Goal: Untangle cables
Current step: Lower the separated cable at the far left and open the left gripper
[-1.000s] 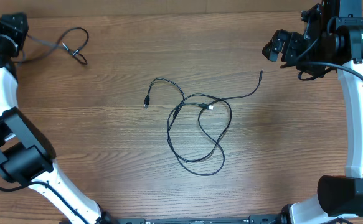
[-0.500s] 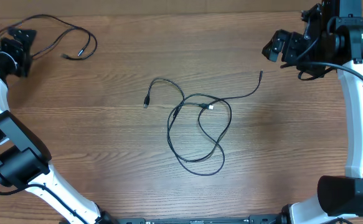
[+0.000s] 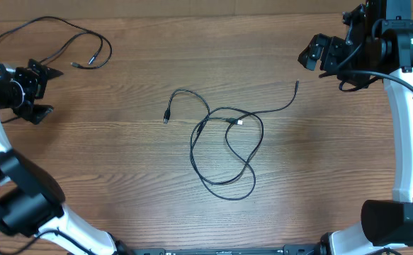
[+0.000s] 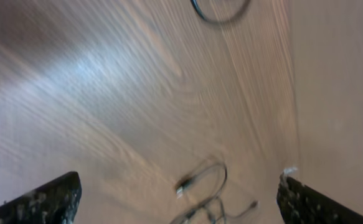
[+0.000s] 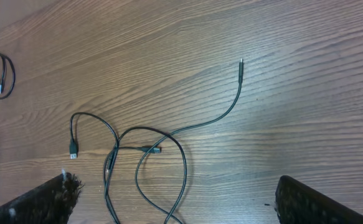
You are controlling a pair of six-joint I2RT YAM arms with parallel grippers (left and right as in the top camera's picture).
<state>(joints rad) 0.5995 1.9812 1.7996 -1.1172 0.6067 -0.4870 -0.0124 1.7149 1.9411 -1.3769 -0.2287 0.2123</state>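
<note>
left end effector (image 3: 43, 91) agape over brown wood-grain table (image 3: 121, 184)

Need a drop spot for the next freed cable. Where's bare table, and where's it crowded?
Free: wooden table between the lone thin black cable far left and the central tangle of thin black cables; the near strip below the tangle; right of it, up to the right arm. Crowded: centre, plus the far-left corner by the open left gripper.

Wood-grain table (image 3: 121, 184), mid-brown, grain running left to right, soft glare patches
</note>
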